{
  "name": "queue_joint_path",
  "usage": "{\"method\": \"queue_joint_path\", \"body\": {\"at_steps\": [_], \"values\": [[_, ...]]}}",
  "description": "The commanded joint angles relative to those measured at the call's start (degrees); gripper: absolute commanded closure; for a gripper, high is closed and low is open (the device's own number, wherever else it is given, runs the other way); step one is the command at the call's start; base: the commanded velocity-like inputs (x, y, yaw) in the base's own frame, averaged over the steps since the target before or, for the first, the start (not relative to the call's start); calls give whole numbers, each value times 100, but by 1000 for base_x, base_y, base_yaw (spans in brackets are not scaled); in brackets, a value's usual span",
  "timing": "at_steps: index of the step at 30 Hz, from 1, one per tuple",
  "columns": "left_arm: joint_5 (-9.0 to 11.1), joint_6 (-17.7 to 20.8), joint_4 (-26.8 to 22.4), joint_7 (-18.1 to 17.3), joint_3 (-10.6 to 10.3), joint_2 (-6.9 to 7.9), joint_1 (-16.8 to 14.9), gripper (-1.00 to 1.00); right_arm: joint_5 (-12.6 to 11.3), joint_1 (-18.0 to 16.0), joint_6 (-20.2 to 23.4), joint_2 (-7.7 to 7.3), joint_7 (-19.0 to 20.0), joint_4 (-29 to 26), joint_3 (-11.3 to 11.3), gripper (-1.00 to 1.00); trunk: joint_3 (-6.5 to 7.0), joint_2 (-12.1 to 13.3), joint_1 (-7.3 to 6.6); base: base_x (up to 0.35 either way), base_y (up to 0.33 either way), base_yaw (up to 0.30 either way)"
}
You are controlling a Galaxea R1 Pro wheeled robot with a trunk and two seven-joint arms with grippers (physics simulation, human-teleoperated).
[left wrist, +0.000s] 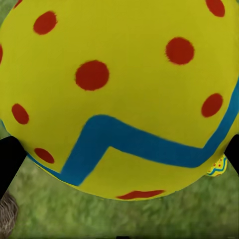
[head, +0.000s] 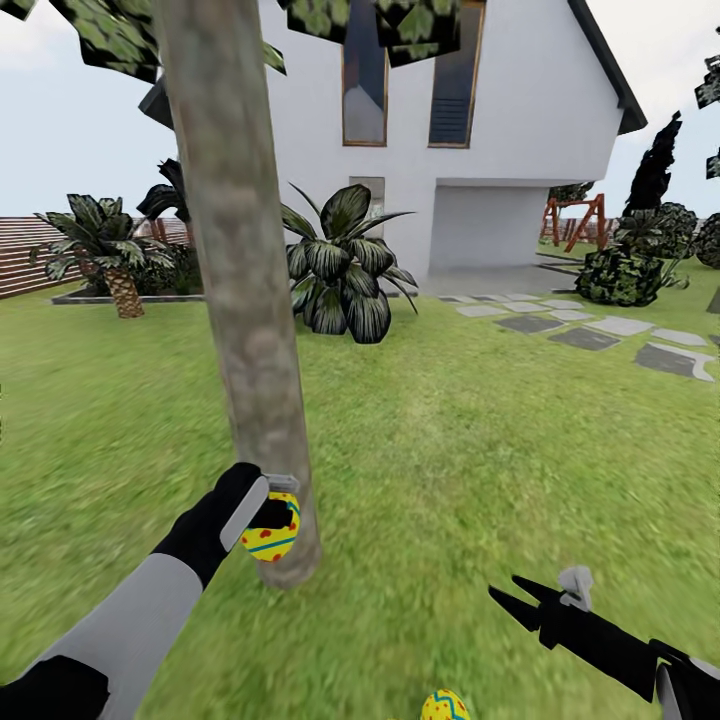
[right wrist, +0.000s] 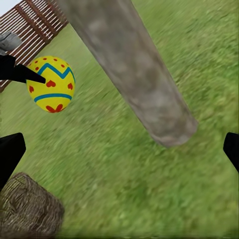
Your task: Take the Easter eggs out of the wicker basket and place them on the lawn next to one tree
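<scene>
My left gripper (head: 274, 508) is shut on a yellow Easter egg (head: 271, 532) with blue zigzag bands and red dots, held well above the lawn (head: 480, 440) in front of the tree's thick grey-brown trunk (head: 250, 300). In the left wrist view this egg (left wrist: 119, 89) is very close, with black fingertips (left wrist: 8, 158) at both sides. A second egg (head: 445, 706) lies on the grass at the near edge. My right gripper (head: 522, 605) hangs open over the grass. Its wrist view shows the held egg (right wrist: 51, 83), the trunk (right wrist: 129, 64) and the wicker basket (right wrist: 27, 211).
A white house (head: 500, 110) stands behind the lawn, with a broad-leaved shrub (head: 345, 265) and a short palm (head: 105, 250) before it. A grey stepping-stone path (head: 600, 335) runs at the right. A brown slatted fence (right wrist: 37, 22) borders the left side.
</scene>
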Motion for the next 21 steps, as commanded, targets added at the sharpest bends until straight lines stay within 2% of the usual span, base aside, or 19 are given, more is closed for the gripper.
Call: {"method": "queue_joint_path", "body": {"at_steps": [1,7,12,21], "values": [[52,13,-4,51,-16,0,-5,100,18,-6,47,3,34,-6,-10,-100,-7,-5,-3,-286,0,0],[51,13,-4,51,-16,-4,-5,100,18,-6,47,2,32,-6,-8,-100,-7,-5,-3,-278,0,0],[59,13,-4,35,-16,-20,-5,100,18,-6,47,3,30,-6,-8,-100,-7,-5,-3,-61,0,0],[77,13,6,31,-16,-31,-5,100,18,-6,47,3,30,-6,-7,-100,-168,-366,195,-2,0,0]]}}
